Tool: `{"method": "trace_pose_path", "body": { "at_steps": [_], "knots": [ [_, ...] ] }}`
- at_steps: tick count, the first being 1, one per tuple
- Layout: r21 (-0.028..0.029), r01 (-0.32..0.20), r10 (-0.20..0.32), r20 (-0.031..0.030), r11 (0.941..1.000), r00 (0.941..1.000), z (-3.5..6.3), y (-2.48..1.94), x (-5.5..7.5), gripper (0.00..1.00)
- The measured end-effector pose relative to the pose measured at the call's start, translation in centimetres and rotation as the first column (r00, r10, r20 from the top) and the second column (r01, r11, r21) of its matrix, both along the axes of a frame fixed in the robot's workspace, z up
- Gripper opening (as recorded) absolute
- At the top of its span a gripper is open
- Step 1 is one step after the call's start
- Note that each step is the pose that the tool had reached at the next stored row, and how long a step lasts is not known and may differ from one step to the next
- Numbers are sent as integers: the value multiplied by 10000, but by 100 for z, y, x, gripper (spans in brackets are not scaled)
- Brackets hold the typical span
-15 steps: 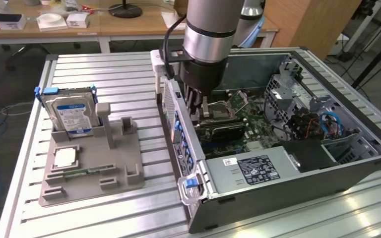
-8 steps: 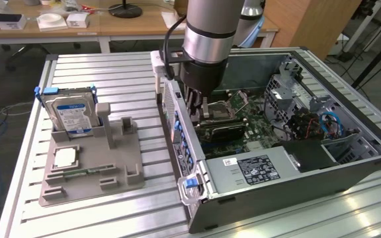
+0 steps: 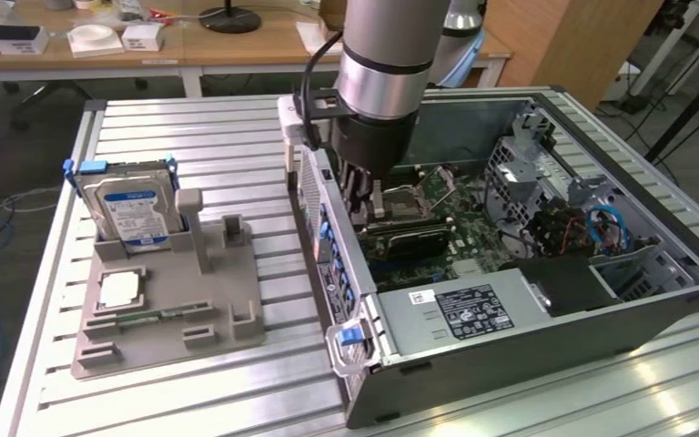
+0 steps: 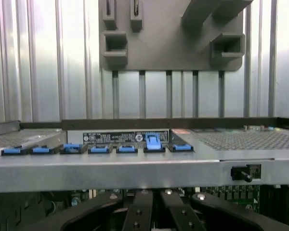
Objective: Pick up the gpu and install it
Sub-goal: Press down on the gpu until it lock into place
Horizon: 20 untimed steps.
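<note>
Gripper (image 3: pixel 359 193) lowered inside the open computer case (image 3: pixel 592 314)
Fingers (image 4: pixel 139 214) closed together, holding nothing visible; gray holder (image 3: pixel 167 300) stands beside the case

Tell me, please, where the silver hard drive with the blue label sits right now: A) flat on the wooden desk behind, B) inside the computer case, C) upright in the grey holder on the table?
C: the hard drive stands upright in the grey holder, outside the computer case.

tool (image 4: pixel 151 211) tips cut off, gpu hidden inside case (image 3: pixel 641 300)
</note>
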<state>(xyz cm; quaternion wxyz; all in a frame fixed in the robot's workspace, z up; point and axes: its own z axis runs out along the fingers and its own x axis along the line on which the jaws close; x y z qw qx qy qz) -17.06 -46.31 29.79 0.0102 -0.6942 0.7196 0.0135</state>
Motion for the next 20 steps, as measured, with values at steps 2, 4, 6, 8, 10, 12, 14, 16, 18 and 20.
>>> {"method": "trace_pose_path", "body": {
  "at_steps": [2, 4, 6, 8, 10, 12, 14, 16, 18, 20],
  "knots": [
    [42, 3, -3, 0, 10000, 10000, 8, 0, 15, 11],
    [96, -1, 1, -3, 10000, 10000, 13, -1, 29, 11],
    [178, -2, 2, -6, 9998, 10000, 15, -1, 46, 11],
    [257, -2, 2, -6, 9997, 10000, 16, -1, 60, 11],
    [338, 0, 0, -6, 9994, 10000, 16, 0, 87, 11],
    [378, -1, 1, -5, 9993, 10000, 15, -1, 117, 11],
    [390, 0, 0, -6, 9992, 10000, 15, -2, 121, 11],
    [391, 1, 0, -7, 9992, 10000, 24, -4, 121, 11],
    [392, -1, 1, -6, 9992, 10000, 50, -4, 121, 11],
    [395, -1, 1, -5, 9992, 10000, 54, -4, 115, 11]
  ]
}}
